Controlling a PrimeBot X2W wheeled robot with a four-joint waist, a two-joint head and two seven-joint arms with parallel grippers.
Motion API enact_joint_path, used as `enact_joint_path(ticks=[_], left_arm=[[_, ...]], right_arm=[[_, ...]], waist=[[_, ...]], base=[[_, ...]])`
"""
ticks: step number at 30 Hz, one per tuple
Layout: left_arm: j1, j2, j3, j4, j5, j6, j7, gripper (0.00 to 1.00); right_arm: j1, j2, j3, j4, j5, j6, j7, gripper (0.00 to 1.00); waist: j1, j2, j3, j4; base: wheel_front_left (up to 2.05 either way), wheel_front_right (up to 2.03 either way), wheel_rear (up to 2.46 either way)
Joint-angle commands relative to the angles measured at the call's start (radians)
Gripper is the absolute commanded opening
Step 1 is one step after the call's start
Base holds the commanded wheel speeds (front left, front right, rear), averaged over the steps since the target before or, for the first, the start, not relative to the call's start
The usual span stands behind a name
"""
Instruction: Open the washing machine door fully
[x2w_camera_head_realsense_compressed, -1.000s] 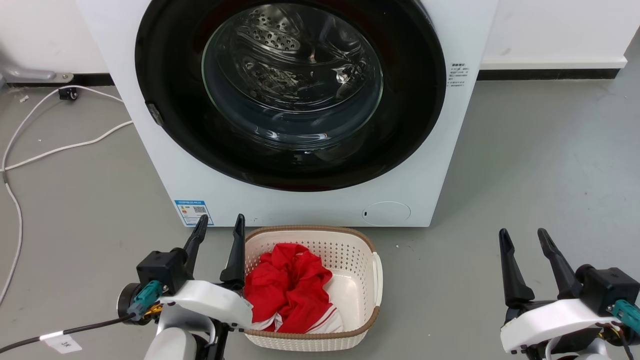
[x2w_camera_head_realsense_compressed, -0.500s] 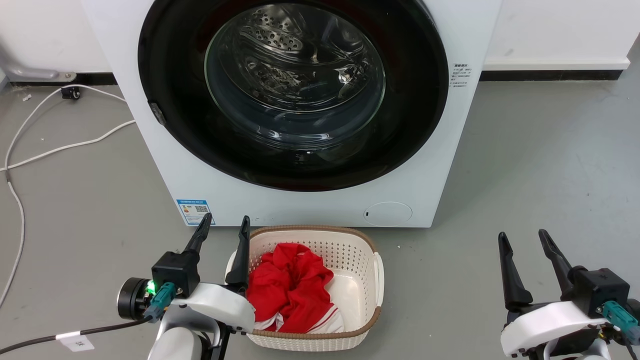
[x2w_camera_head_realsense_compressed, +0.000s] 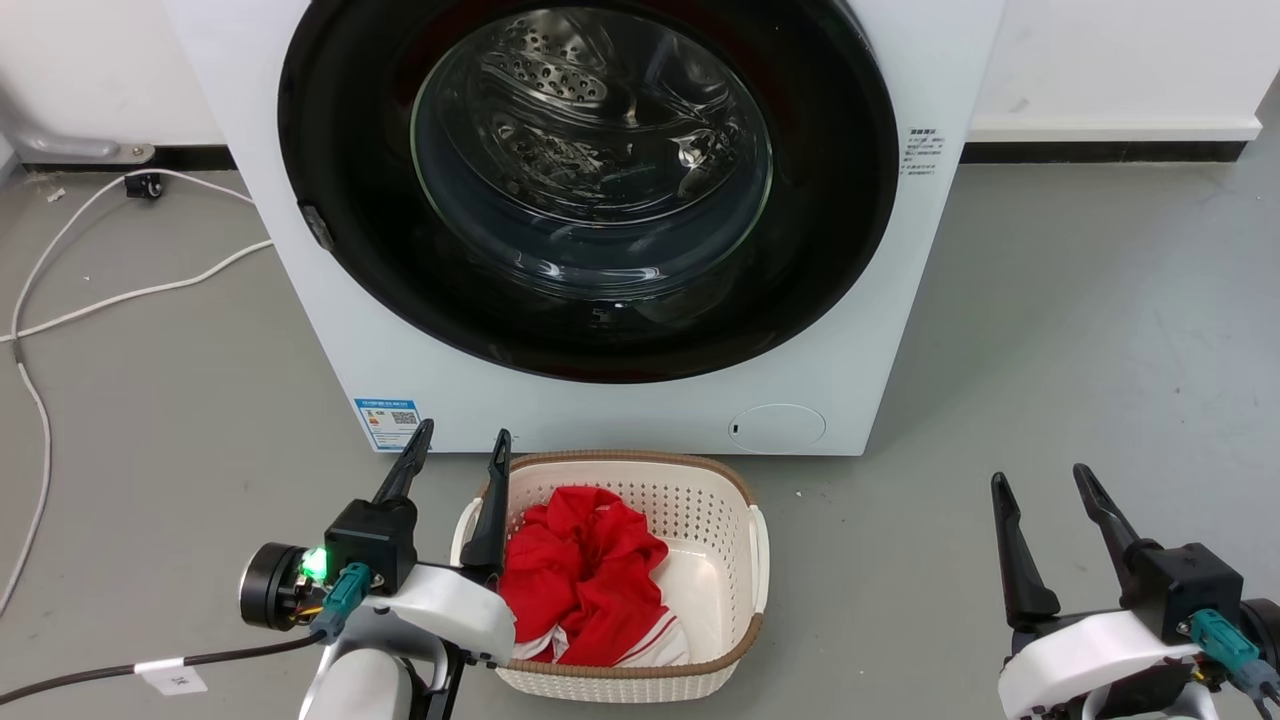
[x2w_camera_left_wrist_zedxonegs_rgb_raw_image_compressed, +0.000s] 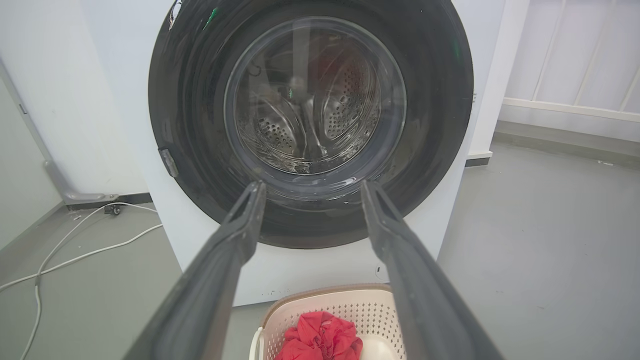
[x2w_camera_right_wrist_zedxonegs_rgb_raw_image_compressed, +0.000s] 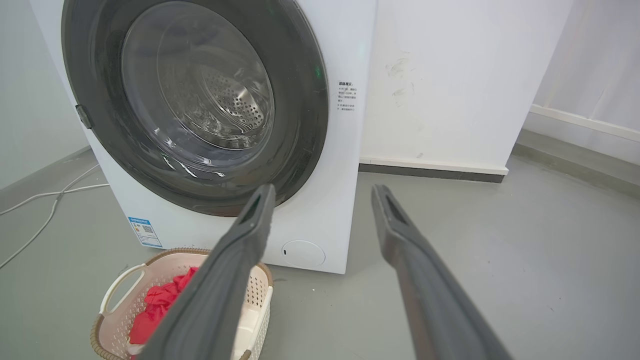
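Jaws of both arms are held parted and empty. Beyond them, the laundry basket is set on the floor. Farther back, the washing machine door is seen shut flush against the washing machine; opening is judged not begun.

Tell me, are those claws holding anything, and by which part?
Nothing is held. The left claw and the right claw are both open and empty, clear of the large round glossy black washing machine door, which is shut.
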Motion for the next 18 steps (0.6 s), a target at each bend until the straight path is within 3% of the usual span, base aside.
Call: enact_joint_path(ticks=[1, 18], left_arm=[[-0.006, 0.001, 0.000, 0.002, -0.005, 0.003, -0.006, 1.00], [-0.006, -0.005, 0.006, 0.024, -0.038, -0.004, -0.005, 1.00]], right_arm=[[-0.001, 0.004, 0.000, 0.001, 0.011, 0.000, -0.007, 1.00], [-0.007, 0.004, -0.002, 0.013, 0.032, 0.000, -0.014, 1.00]], waist=[[0.0000, 0.0000, 0.000, 0.000], [0.0000, 0.0000, 0.000, -0.001]], base=[[0.00, 0.00, 0.00], [0.00, 0.00, 0.00]])
